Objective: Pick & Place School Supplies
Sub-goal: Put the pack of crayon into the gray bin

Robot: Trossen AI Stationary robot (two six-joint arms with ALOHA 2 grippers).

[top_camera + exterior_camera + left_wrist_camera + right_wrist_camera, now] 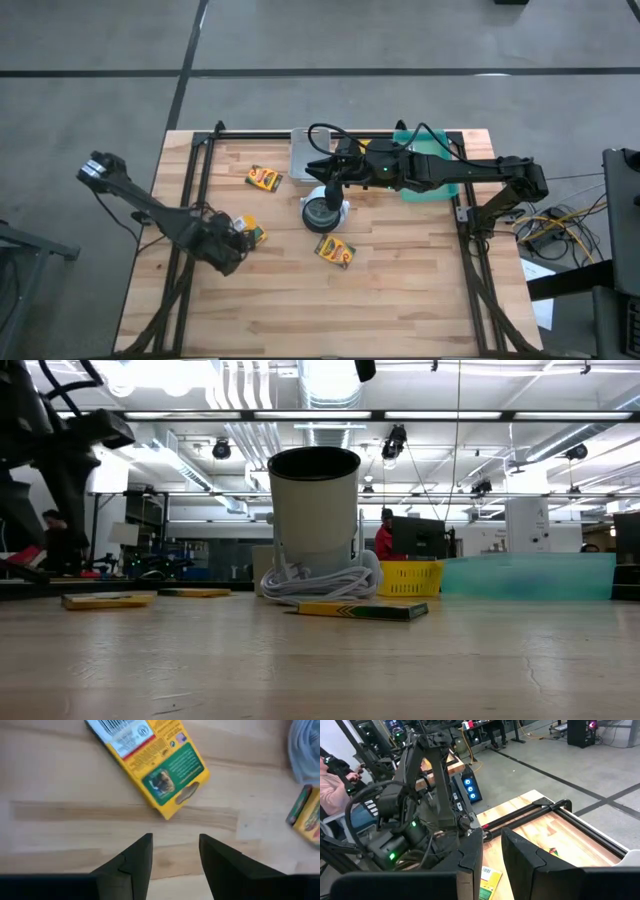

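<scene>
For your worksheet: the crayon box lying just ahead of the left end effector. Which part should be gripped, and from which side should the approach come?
The crayon box lies flat on the table, so approach from straight above. Pinch it across its narrow width, on the two long edges. The left end effector is open with nothing in it, and would probably need turning, since the box lies at a slant.

A white cylindrical cup (pixel 314 510) stands mid-table on the wooden table (pixel 400 290) amid a coiled white cable (pixel 320 584), with a teal tray (pixel 528 576) and yellow basket (pixel 411 578) behind
</scene>
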